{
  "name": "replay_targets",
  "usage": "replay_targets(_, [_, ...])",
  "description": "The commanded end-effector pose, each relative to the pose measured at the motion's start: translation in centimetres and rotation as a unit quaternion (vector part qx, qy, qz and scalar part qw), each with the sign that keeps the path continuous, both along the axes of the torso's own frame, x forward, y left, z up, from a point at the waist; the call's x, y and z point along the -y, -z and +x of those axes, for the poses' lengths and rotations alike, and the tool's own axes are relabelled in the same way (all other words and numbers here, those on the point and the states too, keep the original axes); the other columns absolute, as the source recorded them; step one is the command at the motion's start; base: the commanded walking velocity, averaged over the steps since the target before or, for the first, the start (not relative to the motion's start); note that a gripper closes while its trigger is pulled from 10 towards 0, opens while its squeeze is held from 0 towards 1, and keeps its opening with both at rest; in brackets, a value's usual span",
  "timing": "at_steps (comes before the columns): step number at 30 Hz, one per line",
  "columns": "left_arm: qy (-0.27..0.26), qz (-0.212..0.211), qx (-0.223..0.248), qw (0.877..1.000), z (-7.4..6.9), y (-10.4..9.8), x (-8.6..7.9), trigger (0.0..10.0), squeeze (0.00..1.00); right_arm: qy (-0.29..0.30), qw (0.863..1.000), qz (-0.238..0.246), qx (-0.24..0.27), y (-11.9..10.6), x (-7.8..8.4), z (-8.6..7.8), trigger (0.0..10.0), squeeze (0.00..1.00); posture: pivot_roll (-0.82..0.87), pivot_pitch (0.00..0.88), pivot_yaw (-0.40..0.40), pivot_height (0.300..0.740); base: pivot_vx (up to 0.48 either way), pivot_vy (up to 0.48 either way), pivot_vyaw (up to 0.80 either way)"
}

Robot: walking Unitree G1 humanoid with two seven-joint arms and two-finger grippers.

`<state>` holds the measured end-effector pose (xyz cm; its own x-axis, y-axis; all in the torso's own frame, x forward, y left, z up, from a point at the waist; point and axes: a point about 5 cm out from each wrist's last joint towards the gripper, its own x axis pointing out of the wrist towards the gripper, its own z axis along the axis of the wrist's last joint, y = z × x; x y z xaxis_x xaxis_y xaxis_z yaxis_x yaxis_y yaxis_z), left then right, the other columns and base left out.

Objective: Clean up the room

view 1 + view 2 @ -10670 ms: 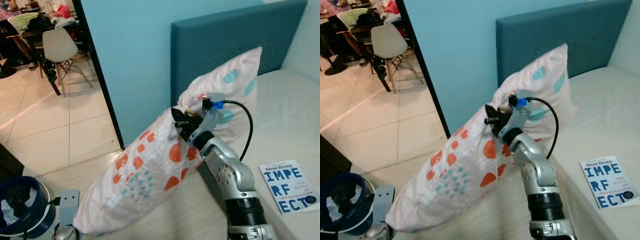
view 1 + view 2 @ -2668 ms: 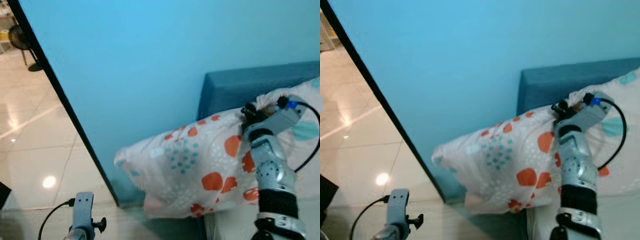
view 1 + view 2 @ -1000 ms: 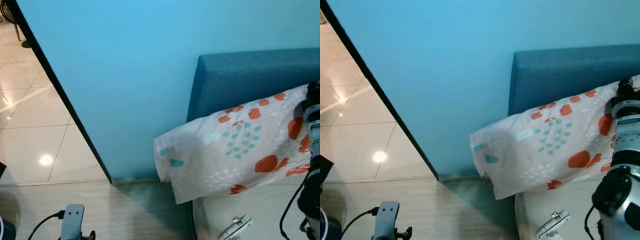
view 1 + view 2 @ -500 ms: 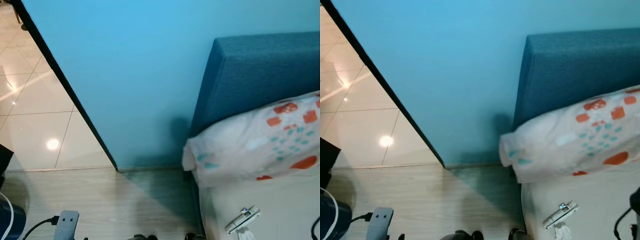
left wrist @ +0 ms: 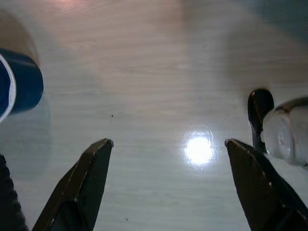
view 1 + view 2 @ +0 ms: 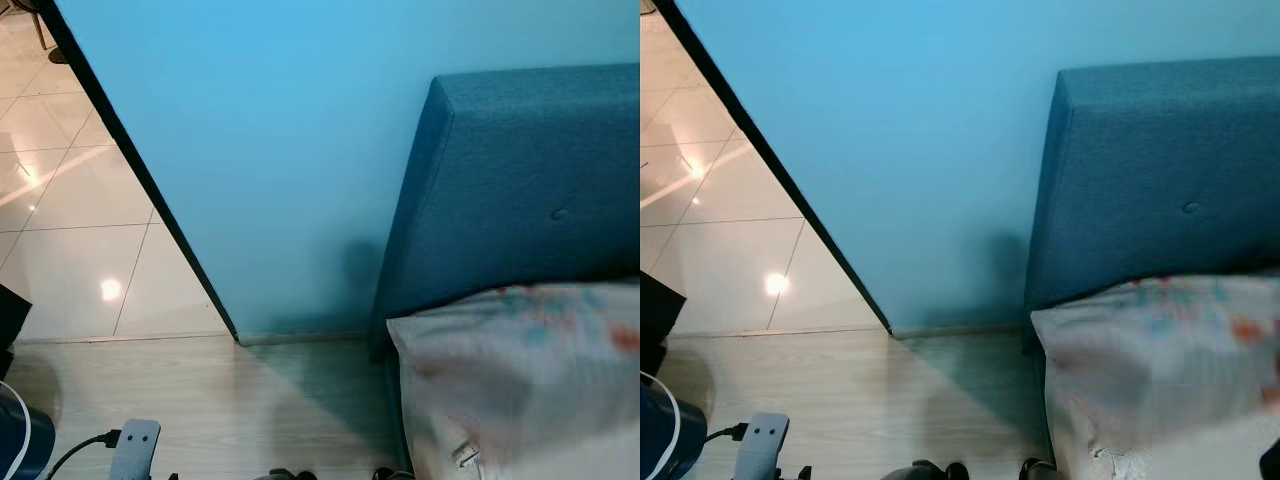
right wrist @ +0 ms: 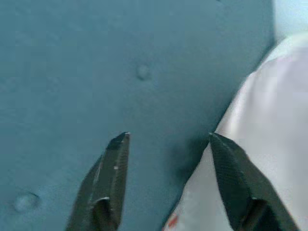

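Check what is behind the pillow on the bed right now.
Directly behind the pillow stands the teal upholstered headboard, tufted with buttons, against the blue wall. The pillow is motion-blurred and covers the headboard's lower part and the mattress beneath it, so neither can be checked.

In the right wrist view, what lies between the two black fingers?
The right gripper is open, holding nothing; through the gap shows the blue headboard, with the pillow beside one finger.

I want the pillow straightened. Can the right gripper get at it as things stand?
Probably yes: the right gripper is open, facing the headboard, with the pillow right beside one finger and nothing between.
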<state>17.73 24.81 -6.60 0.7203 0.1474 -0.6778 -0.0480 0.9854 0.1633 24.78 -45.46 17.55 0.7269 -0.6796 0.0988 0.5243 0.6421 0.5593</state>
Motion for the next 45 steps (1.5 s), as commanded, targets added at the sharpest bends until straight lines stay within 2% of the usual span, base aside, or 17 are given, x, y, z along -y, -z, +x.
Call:
replay_targets(1, [-0.001, 0.005, -0.024, 1.000, -1.0, 0.4, -0.5, 10.0, 0.00, 0.030, 0.999, 0.010, -0.020, 1.2, 0.4, -1.1, 10.0, 1.00, 0.05, 0.248, 0.087, 0.740, 0.000, 0.000, 0.00])
replay_targets(4, [0.000, 0.005, -0.023, 1.000, -0.7, 0.3, -0.4, 10.0, 0.00, 0.052, 0.998, 0.002, -0.047, 1.6, 0.9, -2.0, 10.0, 1.00, 0.05, 0.243, 0.087, 0.740, 0.000, 0.000, 0.00])
replay_targets(9, [0.002, -0.010, -0.012, 1.000, 0.7, 0.0, 0.5, 10.0, 0.00, 0.076, 0.983, -0.045, -0.163, 2.9, 1.0, -2.9, 10.0, 1.00, -0.01, 0.207, 0.083, 0.740, 0.000, 0.000, 0.00])
replay_targets(13, [-0.001, -0.021, 0.001, 1.000, 1.5, -0.3, 1.0, 10.0, 0.00, 0.077, 0.975, -0.058, -0.200, 3.6, 0.7, -2.9, 10.0, 1.00, -0.02, 0.198, 0.081, 0.740, 0.000, 0.000, 0.00])
replay_targets(14, [-0.009, -0.030, 0.014, 0.999, 2.2, -0.6, 1.1, 10.0, 0.00, 0.072, 0.972, -0.058, -0.214, 4.1, 0.4, -2.8, 10.0, 0.66, -0.03, 0.182, 0.075, 0.740, 0.000, 0.000, 0.00])
replay_targets(15, [-0.020, -0.049, 0.039, 0.998, 3.3, -1.3, 1.0, 10.0, 0.00, 0.061, 0.970, -0.055, -0.228, 4.9, -0.2, -2.5, 10.0, 0.00, -0.04, 0.172, 0.069, 0.740, 0.000, 0.000, 0.00])
replay_targets(19, [-0.029, -0.085, 0.079, 0.993, 5.1, -2.6, 1.0, 10.0, 0.00, 0.041, 0.967, -0.042, -0.246, 6.3, -1.3, -2.0, 10.0, 0.00, -0.05, 0.159, 0.061, 0.740, 0.000, 0.000, 0.00])
replay_targets(21, [0.028, -0.156, 0.133, 0.978, 7.6, -4.5, 2.0, 10.0, 0.00, 0.025, 0.964, -0.028, -0.261, 7.8, -2.9, -1.3, 10.0, 0.00, -0.06, 0.139, 0.054, 0.740, 0.000, 0.000, -0.71])
replay_targets(24, [0.072, -0.189, 0.151, 0.968, 8.4, -5.3, 2.8, 10.0, 0.00, 0.021, 0.963, -0.025, -0.268, 8.3, -3.4, -1.0, 10.0, 0.00, -0.06, 0.136, 0.053, 0.740, 0.000, 0.000, -0.71])
replay_targets(26, [0.194, -0.241, 0.168, 0.936, 9.3, -6.7, 4.6, 10.0, 0.00, 0.029, 0.959, -0.017, -0.282, 8.6, -3.8, -0.8, 10.0, 0.00, -0.06, 0.116, 0.046, 0.740, 0.000, 0.000, -0.69])
replay_targets(27, [0.194, -0.241, 0.168, 0.936, 9.3, -6.7, 4.6, 10.0, 0.00, 0.029, 0.959, -0.017, -0.282, 8.6, -3.8, -0.8, 10.0, 0.00, -0.06, 0.116, 0.046, 0.740, 0.000, 0.000, -0.69])
replay_targets(28, [0.280, -0.272, 0.168, 0.905, 9.6, -7.6, 6.0, 10.0, 0.00, 0.040, 0.954, -0.012, -0.297, 8.7, -3.7, -0.7, 10.0, 0.00, -0.06, 0.110, 0.043, 0.740, 0.000, 0.000, -0.69])
replay_targets(34, [0.326, -0.306, 0.172, 0.878, 10.2, -8.4, 7.7, 10.0, 0.00, 0.028, 0.952, -0.012, -0.306, 8.7, -4.3, 0.0, 10.0, 0.00, -0.08, 0.084, 0.032, 0.740, 0.000, 0.000, -0.69])
replay_targets(37, [0.300, -0.297, 0.162, 0.892, 10.7, -8.1, 8.2, 10.0, 0.00, 0.013, 0.949, -0.010, -0.315, 9.1, -5.0, 0.5, 10.0, 0.00, -0.08, 0.077, 0.030, 0.740, 0.000, 0.000, -0.70])
replay_targets(38, [0.260, -0.275, 0.148, 0.914, 10.7, -7.3, 8.3, 10.0, 0.00, -0.002, 0.946, -0.007, -0.325, 9.9, -6.0, 0.8, 10.0, 0.00, -0.08, 0.072, 0.028, 0.740, 0.000, 0.000, -0.70])
replay_targets(39, [0.237, -0.277, 0.141, 0.921, 10.5, -6.8, 8.5, 10.0, 0.00, -0.010, 0.944, -0.005, -0.329, 10.3, -6.5, 1.0, 10.0, 0.00, -0.08, 0.069, 0.028, 0.740, 0.000, 0.000, -0.70])
replay_targets(45, [0.200, -0.287, 0.120, 0.929, 9.8, -5.8, 9.1, 10.0, 0.00, -0.024, 0.942, -0.001, -0.334, 11.0, -7.6, 1.4, 10.0, 0.00, -0.08, 0.069, 0.030, 0.740, -0.044, 0.000, -0.70])
